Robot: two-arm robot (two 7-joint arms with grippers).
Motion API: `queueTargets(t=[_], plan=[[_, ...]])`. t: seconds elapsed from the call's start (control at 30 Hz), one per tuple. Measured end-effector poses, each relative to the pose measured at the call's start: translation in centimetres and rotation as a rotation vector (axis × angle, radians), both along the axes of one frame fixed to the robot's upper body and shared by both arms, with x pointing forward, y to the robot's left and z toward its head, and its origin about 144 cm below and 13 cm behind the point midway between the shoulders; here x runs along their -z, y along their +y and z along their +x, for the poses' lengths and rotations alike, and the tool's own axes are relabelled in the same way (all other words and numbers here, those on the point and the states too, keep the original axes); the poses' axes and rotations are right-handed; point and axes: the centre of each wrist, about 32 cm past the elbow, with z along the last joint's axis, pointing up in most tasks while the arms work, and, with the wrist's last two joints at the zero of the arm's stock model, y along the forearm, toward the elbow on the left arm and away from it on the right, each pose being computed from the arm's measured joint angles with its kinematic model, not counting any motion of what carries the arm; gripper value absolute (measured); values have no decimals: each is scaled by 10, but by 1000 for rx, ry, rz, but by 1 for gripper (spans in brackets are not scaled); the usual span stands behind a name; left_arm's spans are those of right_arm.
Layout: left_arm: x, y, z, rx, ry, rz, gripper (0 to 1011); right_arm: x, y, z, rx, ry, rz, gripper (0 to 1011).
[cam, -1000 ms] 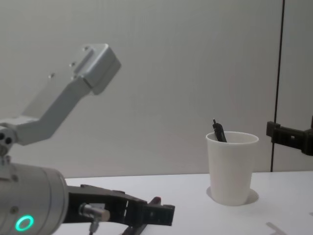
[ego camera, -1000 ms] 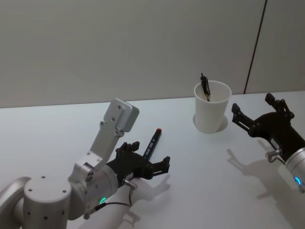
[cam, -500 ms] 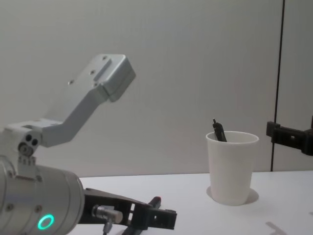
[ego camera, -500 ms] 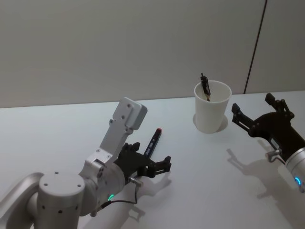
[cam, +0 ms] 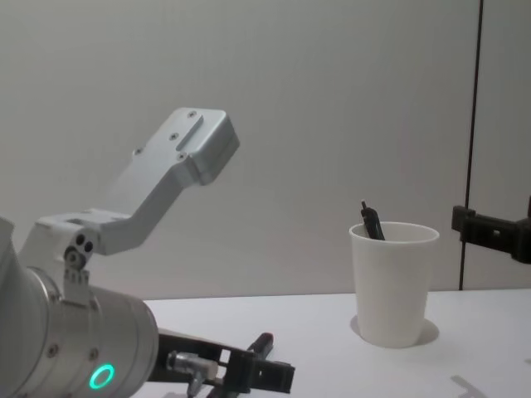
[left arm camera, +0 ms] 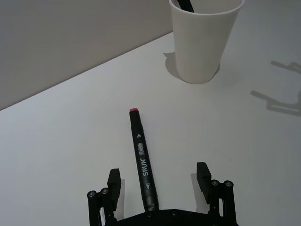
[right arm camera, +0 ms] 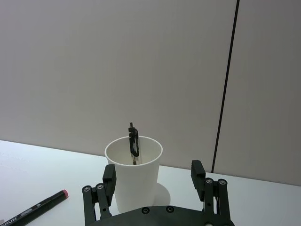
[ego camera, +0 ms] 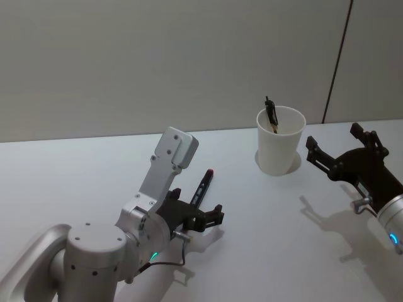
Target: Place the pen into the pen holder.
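Left gripper (ego camera: pixel 198 201): It is on the left side, low over the table. Its jaws are wide open and it holds nothing.
Left fingers (left arm camera: pixel 114 175): One black finger is on each side of the pen's near end. Neither one touches the pen.
Pen (left arm camera: pixel 141 160): It is a black marker with a red tip. It lies flat on the table, out of the cup. Its near end is between the open jaws of the left gripper. Its red tip points away, toward the back wall, left of the cup.
Table (ego camera: pixel 75 163): It is white and flat.
Pen holder (ego camera: pixel 280 148): It is a white paper cup. It stands upright on the table, to the right of the marker and well apart from it.
Black pen (ego camera: pixel 271 114): It stands inside the cup and leans on the rim. Its top sticks out above the cup.
Right gripper (ego camera: pixel 334 138): It is near the cup's right side, about as high as the rim, and does not touch it. Its jaws are wide open and it holds nothing.
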Motion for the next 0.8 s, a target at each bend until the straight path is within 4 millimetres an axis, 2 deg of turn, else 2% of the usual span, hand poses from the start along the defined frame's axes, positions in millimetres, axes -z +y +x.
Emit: queueTargets(t=[0.8], plan=[[3,-9,5,-59,53,31,1003,0,0,0,0,0,0,1002]])
